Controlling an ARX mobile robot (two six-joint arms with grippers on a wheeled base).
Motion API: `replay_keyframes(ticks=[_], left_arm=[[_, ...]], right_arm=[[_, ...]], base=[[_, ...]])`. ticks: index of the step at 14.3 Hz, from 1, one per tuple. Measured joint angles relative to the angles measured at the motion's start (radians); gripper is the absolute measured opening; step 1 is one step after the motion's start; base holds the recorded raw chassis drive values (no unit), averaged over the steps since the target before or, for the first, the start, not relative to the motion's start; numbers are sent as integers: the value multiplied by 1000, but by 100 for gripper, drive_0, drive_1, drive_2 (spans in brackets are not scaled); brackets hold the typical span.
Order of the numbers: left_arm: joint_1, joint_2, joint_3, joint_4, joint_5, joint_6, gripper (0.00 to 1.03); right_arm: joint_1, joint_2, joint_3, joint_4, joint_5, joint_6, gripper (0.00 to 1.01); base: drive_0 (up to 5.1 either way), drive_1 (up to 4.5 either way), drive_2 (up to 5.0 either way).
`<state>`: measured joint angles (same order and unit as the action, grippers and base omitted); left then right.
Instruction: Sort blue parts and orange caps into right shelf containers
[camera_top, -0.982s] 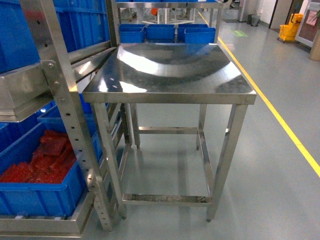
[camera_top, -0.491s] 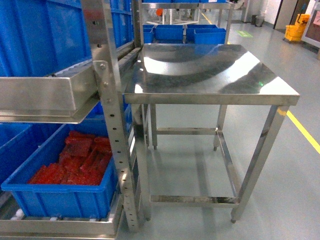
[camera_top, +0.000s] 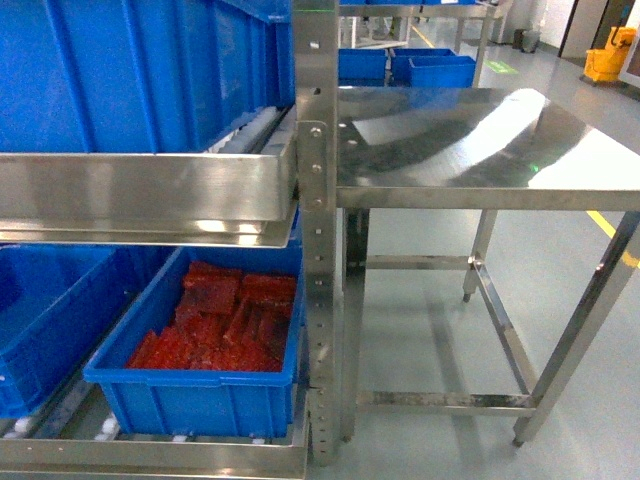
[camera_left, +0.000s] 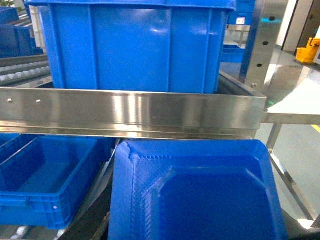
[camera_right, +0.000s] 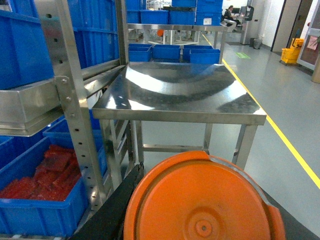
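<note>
Filling the left half of the head view is a steel shelf rack (camera_top: 318, 200): a large blue crate (camera_top: 140, 70) occupies the upper left of the frame above a broad steel rail, and at lower left a blue bin (camera_top: 200, 385) loaded with red pieces (camera_top: 225, 320) is seen on the bottom tier, with another blue bin (camera_top: 50, 310) just beside it at the frame's left edge. To the right of the rack upright, a bare-topped steel table (camera_top: 480, 140) stretches to the right edge. Neither arm nor gripper is shown in this view.

What the head camera omits is supplied by the wrist views. In the left wrist view, the lower centre of the frame is taken up by a very close blue part (camera_left: 197, 192) with angled ridges, below the steel rail and the large crate; the fingers cannot be seen, so whether they are clamped on it cannot be told. An unloaded blue bin (camera_left: 47, 182) lies at lower left.

In the right wrist view, an orange cap (camera_right: 200, 200) is pressed close to the lens at bottom centre, round with a small central hub. The fingers are hidden here too, and their state cannot be told. Beyond it the same table (camera_right: 180, 95) is shown, the red-filled bin (camera_right: 37, 190) at lower left, and a yellow floor line (camera_right: 280, 135) at the right.
</note>
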<state>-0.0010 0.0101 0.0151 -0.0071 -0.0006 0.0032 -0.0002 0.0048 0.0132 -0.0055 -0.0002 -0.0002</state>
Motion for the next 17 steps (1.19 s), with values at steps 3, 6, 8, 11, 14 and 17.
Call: replay_keyframes(ticks=[3, 6, 8, 11, 14, 17], left_arm=[[0, 0, 0, 0, 0, 0, 44], [0, 0, 0, 0, 0, 0, 44], [0, 0, 0, 0, 1, 0, 44], [0, 0, 0, 1, 1, 0, 44], [0, 0, 0, 0, 0, 0, 44], [0, 0, 0, 2, 0, 0, 44]], right_arm=[[0, 0, 0, 0, 0, 0, 45], [0, 0, 0, 1, 0, 0, 45], [0, 0, 0, -3, 0, 0, 45], [0, 0, 0, -1, 0, 0, 45], [0, 0, 0, 1, 0, 0, 45], [0, 0, 0, 2, 0, 0, 45]], base=[[-507, 234, 234], [-505, 236, 236], [-498, 242, 242], [-496, 245, 245], [-503, 238, 238], [-511, 230, 230]])
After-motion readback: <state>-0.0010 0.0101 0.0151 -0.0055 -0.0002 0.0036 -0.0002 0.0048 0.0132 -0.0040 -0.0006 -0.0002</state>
